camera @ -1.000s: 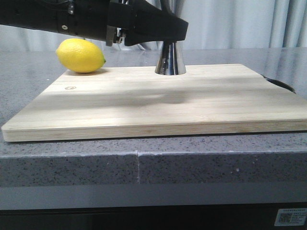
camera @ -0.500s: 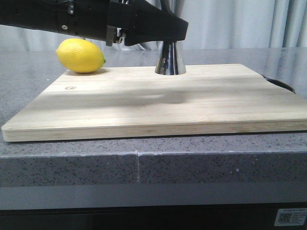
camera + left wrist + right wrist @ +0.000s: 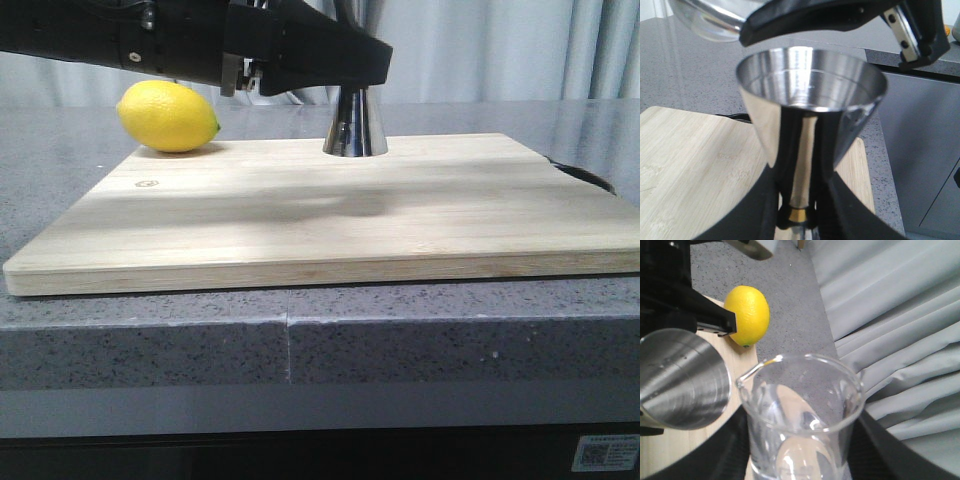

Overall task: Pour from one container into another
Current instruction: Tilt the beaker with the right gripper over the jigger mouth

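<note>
The steel jigger (image 3: 810, 100) is held upright above the wooden cutting board (image 3: 330, 210). My left gripper (image 3: 797, 212) is shut on its narrow gold-banded waist. In the front view only the jigger's lower cone (image 3: 355, 125) shows below the left gripper (image 3: 350, 65). The clear glass beaker (image 3: 800, 415) sits between the fingers of my right gripper (image 3: 800, 450), which is shut on it. Its lip points toward the jigger's upper cup (image 3: 682, 380). Seen from the left wrist, the beaker (image 3: 705, 20) hangs just beyond the jigger's rim, under a black finger (image 3: 840, 15) of the right gripper.
A yellow lemon (image 3: 168, 116) lies on the board's far left corner. Grey curtains (image 3: 500, 50) hang behind. The counter's front edge (image 3: 320, 320) runs below the board.
</note>
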You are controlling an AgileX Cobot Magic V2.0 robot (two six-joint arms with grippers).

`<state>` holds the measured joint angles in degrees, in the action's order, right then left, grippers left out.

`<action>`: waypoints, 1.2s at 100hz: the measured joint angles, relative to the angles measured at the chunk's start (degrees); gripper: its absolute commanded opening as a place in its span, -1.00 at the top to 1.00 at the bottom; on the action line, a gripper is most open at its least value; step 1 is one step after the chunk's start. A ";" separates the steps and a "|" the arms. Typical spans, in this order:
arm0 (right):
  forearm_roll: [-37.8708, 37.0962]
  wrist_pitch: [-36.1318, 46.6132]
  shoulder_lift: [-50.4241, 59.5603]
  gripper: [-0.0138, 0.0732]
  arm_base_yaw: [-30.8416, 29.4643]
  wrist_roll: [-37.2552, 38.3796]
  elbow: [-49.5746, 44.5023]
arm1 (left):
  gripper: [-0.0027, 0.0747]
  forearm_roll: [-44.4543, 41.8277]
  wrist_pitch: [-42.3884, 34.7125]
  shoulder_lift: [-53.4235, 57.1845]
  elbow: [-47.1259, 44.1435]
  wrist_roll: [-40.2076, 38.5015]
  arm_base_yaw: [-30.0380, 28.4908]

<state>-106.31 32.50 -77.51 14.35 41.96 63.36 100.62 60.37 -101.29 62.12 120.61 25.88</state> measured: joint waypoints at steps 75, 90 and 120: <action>0.00 0.63 0.00 0.24 0.00 -3.11 0.00 | 0.98 0.00 0.00 0.00 0.00 -0.26 0.00; 0.00 0.85 0.24 0.24 0.00 -4.26 0.00 | 0.98 0.00 0.00 0.00 0.00 -0.26 0.00; 0.00 0.98 0.36 0.24 0.00 -5.40 0.00 | 0.98 0.00 -0.06 0.00 0.00 -0.78 0.00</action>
<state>-106.31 33.49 -77.16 14.35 36.57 63.36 100.62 60.31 -101.29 62.12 119.82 25.88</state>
